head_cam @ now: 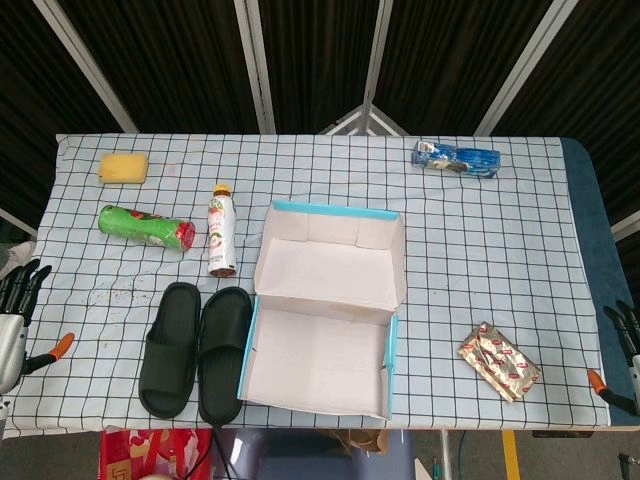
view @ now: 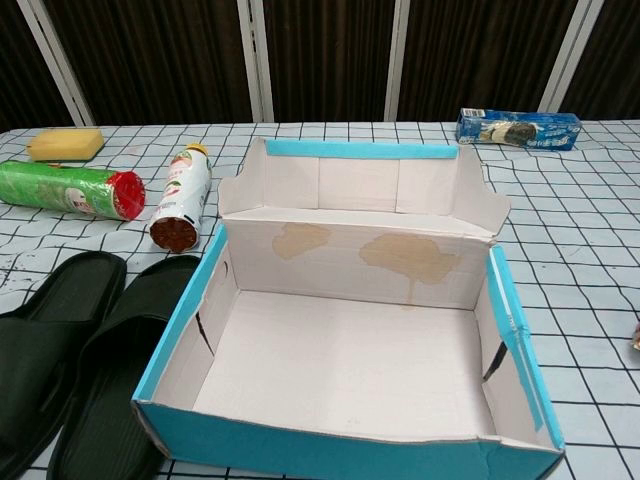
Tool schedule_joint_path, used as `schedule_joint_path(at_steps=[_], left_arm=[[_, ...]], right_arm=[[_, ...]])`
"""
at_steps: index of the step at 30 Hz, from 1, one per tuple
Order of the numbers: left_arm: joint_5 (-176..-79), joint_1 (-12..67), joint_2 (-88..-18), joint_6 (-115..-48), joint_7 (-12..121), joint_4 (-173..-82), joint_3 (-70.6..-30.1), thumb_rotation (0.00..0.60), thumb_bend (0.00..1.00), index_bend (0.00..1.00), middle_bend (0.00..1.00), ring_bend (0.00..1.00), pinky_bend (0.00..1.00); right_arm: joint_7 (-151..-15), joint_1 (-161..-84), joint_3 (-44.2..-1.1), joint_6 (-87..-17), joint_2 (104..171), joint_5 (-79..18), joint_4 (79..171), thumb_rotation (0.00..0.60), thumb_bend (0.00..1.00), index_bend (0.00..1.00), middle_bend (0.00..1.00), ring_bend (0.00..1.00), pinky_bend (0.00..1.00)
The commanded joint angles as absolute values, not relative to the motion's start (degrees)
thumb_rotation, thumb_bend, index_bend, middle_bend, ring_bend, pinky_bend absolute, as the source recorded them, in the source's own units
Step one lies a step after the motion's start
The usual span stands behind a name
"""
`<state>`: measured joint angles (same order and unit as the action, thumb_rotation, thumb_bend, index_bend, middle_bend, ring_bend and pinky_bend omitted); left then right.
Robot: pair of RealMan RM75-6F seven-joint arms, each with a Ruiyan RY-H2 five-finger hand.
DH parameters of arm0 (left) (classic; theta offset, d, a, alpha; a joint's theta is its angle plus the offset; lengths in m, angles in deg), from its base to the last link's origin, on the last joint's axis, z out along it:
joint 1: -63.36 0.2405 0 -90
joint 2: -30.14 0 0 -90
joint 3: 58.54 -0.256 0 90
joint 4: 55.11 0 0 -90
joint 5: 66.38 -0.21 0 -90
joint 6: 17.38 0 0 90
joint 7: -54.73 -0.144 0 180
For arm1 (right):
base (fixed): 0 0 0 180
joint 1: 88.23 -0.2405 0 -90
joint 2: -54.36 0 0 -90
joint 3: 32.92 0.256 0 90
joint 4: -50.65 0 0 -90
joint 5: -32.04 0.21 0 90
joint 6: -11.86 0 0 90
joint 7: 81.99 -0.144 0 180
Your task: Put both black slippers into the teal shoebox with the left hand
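Shoebox [head_cam: 325,340] open, lid flipped back, nothing inside. Both slippers side by side just left of box: outer one [head_cam: 169,348], inner one [head_cam: 224,352] touching box's left wall. Left hand [head_cam: 15,300] well left of box, above table near its left edge, fingers spread, holding nothing. Right hand [head_cam: 626,340] far right of box, only partly in frame, fingers spread.
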<state>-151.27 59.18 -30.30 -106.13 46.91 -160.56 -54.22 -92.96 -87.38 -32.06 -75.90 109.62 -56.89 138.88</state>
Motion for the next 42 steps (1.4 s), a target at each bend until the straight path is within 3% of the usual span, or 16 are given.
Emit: schedule_joint_path(at_steps=[1,18,22,29,42], left_arm=[[-151.2,59.1,-30.3,-105.9,46.7,-160.4,-54.3,0.600,0.33,0.00,0.00,0.00,0.09],[-154.4,58.3,-30.4,-103.1,44.5,-162.5,-56.8,0.600,0.33,0.00,0.00,0.00,0.09],[-158.3,58.8,-30.6,-103.3,44.1,-163.4,-59.0,0.600,0.32,0.00,0.00,0.00,0.09],[-164.8,61.0,-34.8,-103.6,41.3,-158.7,-64.0,0.600,0.29,0.00,0.04,0.00,0.09],[-165.8,61.5,-43.3,-102.4,35.5,-149.0,-64.2,0.600,0.27,0.00,0.09,0.00,0.09]], right_arm=[[-93.4,-87.4,-32.1,-75.7,109.5,-56.8,138.8,0.600,0.31,0.06,0.02,0.00,0.01],[-97.4,-86.7,-32.7,-76.0,108.2,-57.0,138.2,0.600,0.31,0.06,0.02,0.00,0.01],[-98.8,-86.2,-32.4,-76.9,108.0,-56.6,137.8,0.600,0.31,0.06,0.02,0.00,0.01],[-99.8,-86.3,-32.8,-76.5,107.8,-57.4,137.6,0.600,0.31,0.06,0.02,0.00,0.01],[-101.1,-86.4,-32.8,-76.2,107.6,-57.3,137.2,0.600,0.31,0.06,0.02,0.00,0.01]])
